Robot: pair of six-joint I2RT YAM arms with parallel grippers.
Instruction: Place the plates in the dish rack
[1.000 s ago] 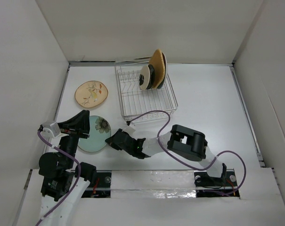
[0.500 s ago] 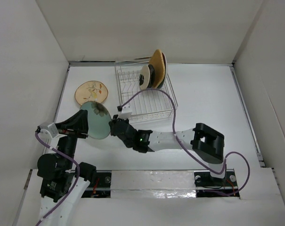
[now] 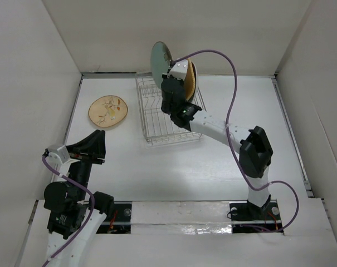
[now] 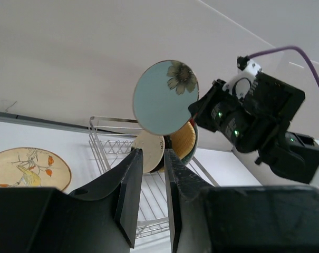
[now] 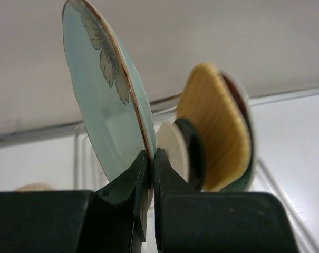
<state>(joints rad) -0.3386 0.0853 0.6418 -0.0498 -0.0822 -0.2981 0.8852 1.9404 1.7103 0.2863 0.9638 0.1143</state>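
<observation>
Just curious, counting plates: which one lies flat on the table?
The tan floral plate, left of the dish rack. The right pincer holds the pale green plate up on edge; the other plates stand in the rack.

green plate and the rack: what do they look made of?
The pale green plate looks like glazed ceramic: glossy sheen, thin brown-gold rim line, printed flower. Melamine can't be ruled out. The dish rack is metal wire, shiny silver, probably chromed or stainless: thin bright rods and tines.

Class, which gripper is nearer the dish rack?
Right. The right gripper holds the pale green plate above the dish rack; the left gripper sits off its near-left corner.
</observation>
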